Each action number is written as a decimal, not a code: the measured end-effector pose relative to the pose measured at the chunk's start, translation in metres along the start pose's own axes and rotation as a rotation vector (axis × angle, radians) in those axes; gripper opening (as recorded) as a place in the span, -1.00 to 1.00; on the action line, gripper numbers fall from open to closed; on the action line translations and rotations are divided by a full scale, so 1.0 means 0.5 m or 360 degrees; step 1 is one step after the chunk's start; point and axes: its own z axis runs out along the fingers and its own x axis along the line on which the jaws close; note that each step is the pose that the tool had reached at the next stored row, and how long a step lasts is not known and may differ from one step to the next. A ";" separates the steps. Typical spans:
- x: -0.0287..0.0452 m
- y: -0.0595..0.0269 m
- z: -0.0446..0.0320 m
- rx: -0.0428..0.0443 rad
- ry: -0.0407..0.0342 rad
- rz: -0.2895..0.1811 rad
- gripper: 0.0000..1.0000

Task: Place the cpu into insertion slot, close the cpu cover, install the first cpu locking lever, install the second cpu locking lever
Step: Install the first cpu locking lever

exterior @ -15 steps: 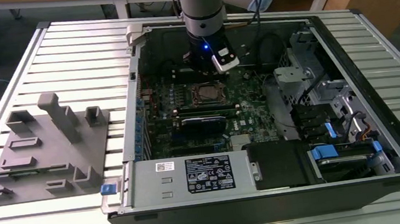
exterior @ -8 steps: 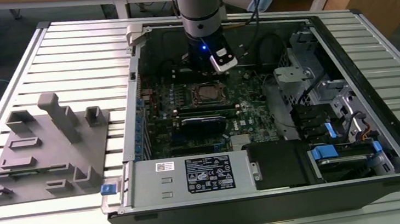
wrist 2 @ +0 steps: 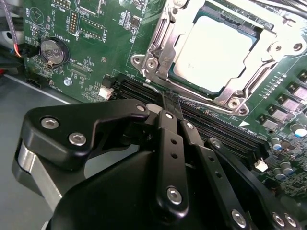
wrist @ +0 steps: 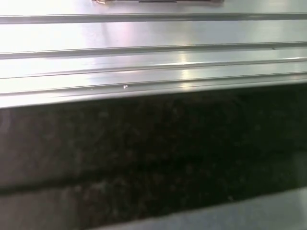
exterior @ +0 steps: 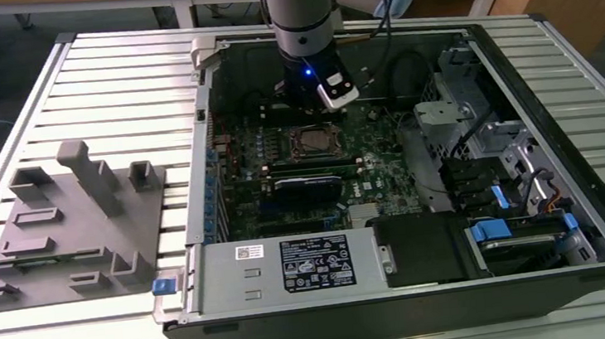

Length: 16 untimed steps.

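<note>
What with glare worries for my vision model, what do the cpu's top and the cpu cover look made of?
The cpu: metal by its look, dull silver-grey and matte; it gives back a soft, spread glow. The cpu cover: bare silvery metal, possibly stamped steel, and shinier; its bent edges carry sharp highlights.

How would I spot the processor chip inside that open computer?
Inside the open black computer case, find the green circuit board. Near its middle sits the cpu, a flat square chip with a dull silver top inside a silvery metal frame, unlike the long black slots beside it.
</note>
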 end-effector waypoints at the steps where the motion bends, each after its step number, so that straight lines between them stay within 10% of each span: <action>1: 0.000 0.000 0.000 -0.0001 0.0001 -0.0005 -0.79; 16: 0.000 -0.001 -0.001 -0.0014 0.0014 -0.0084 -0.79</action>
